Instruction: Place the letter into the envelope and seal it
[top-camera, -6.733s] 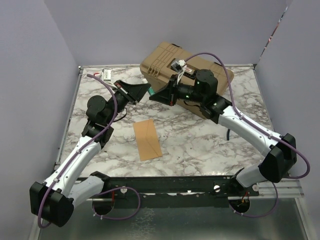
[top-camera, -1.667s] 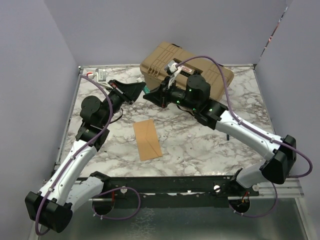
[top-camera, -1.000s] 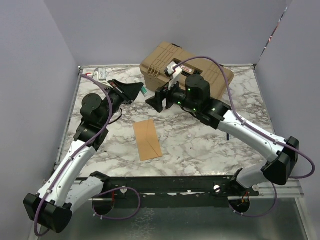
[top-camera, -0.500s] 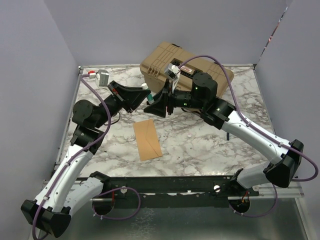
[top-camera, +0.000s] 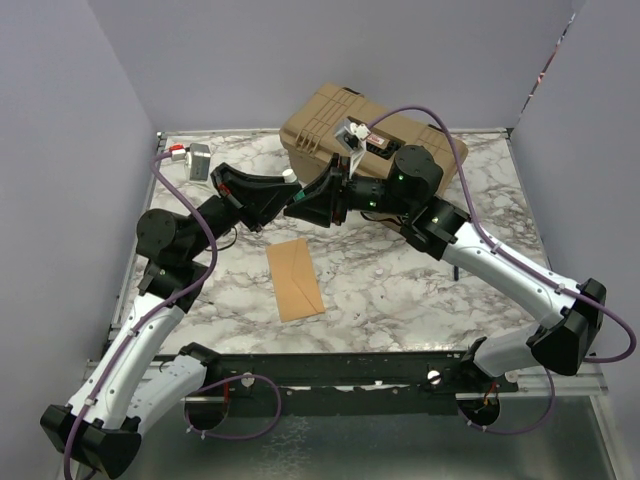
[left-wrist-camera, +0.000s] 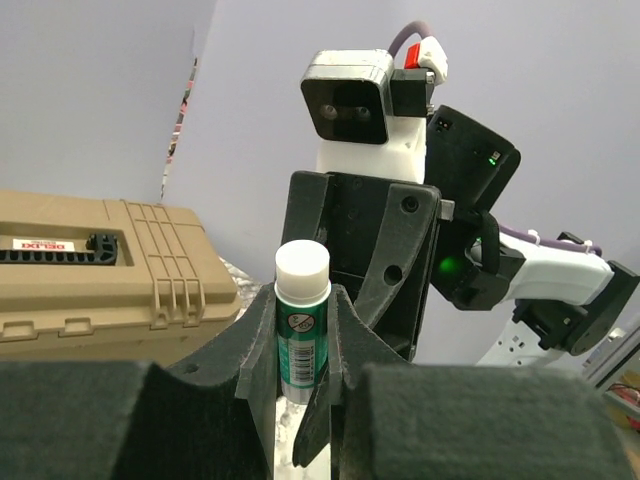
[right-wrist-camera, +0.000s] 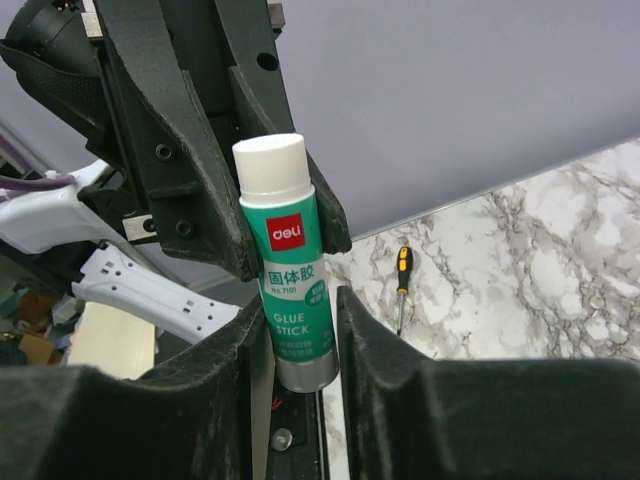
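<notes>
The orange-brown envelope (top-camera: 295, 278) lies flat on the marble table in front of both arms, and neither gripper touches it. The letter is out of view. Above the table's middle, my left gripper (top-camera: 285, 195) (left-wrist-camera: 302, 312) is shut on a green glue stick (left-wrist-camera: 302, 325) with a white cap (top-camera: 288, 175). My right gripper (top-camera: 299, 208) (right-wrist-camera: 300, 325) faces it, its jaws standing around the stick's bottom end (right-wrist-camera: 292, 300). One finger lies against the tube; a narrow gap shows at the other.
A tan hard case (top-camera: 372, 148) stands at the back of the table, just behind the right wrist. A yellow-handled screwdriver (right-wrist-camera: 400, 288) lies on the marble. Purple walls close in the left, back and right sides.
The two grippers have come together over the table's middle. The right jaws are closing around the glue stick's lower end, while the left gripper keeps hold of the stick.
</notes>
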